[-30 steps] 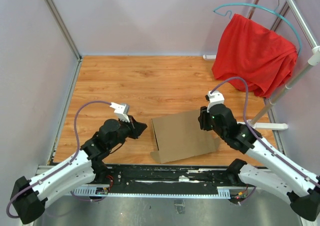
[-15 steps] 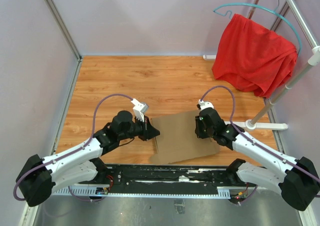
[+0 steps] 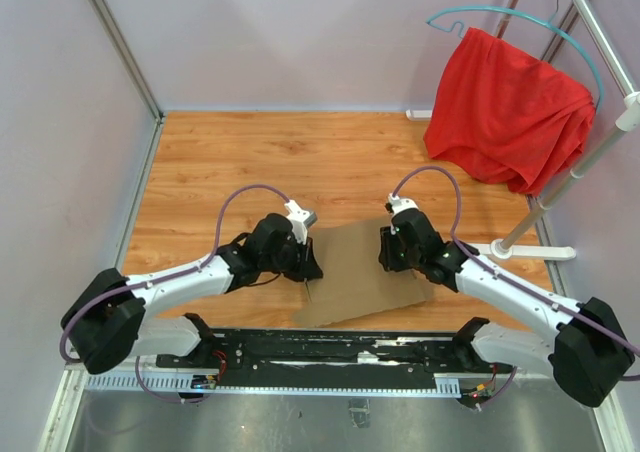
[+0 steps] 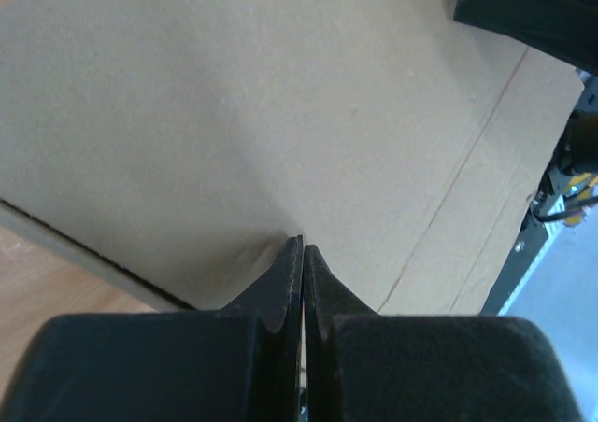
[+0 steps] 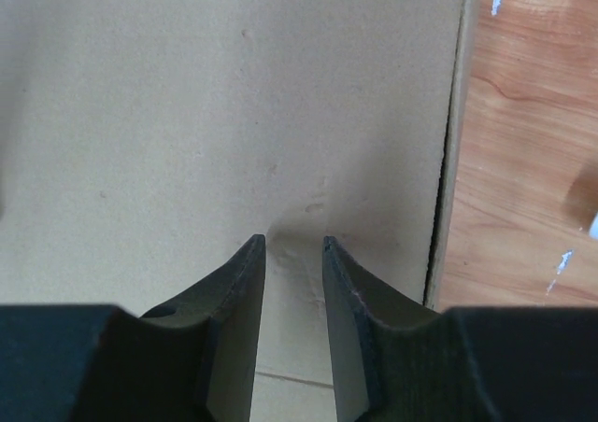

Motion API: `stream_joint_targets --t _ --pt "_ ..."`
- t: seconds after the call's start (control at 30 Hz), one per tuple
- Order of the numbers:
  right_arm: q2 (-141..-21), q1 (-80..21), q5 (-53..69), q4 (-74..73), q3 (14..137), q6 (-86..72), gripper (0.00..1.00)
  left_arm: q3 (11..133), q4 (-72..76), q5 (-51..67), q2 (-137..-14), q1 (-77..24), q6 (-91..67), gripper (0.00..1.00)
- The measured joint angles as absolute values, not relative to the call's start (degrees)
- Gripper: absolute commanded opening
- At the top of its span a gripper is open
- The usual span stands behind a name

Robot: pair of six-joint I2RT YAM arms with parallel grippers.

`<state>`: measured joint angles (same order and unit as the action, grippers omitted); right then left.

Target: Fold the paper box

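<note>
Here, near the 6 o'clock edge of the wooden table (image 3: 300, 162): the paper box (image 3: 358, 272), lying low and flat. At its 9 o'clock edge, the left gripper (image 3: 308, 266), clenched with nothing visible between the fingers, tips on the cardboard. At 3 o'clock, the right gripper (image 3: 386, 254), narrowly parted, grasping nothing. Judged partway: apparently one panel folded over; side walls raised, no flaps tucked.
</note>
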<state>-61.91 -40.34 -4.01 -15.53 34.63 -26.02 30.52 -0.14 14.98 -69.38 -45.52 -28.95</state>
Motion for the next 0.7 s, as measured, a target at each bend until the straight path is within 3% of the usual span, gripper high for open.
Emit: stream_joint_targets --t 0.4,0.7 --pt "-69.4 -39.6 -4.4 -13.7 39.2 -27.5 0.33 38.7 0.3 9.4 -79.0 -45.0 -26.9 0.00" --pt "-81.1 -38.4 -4.3 -11.5 48.4 -29.9 0.33 48.5 1.8 11.4 -89.9 -34.0 -23.9 0.00"
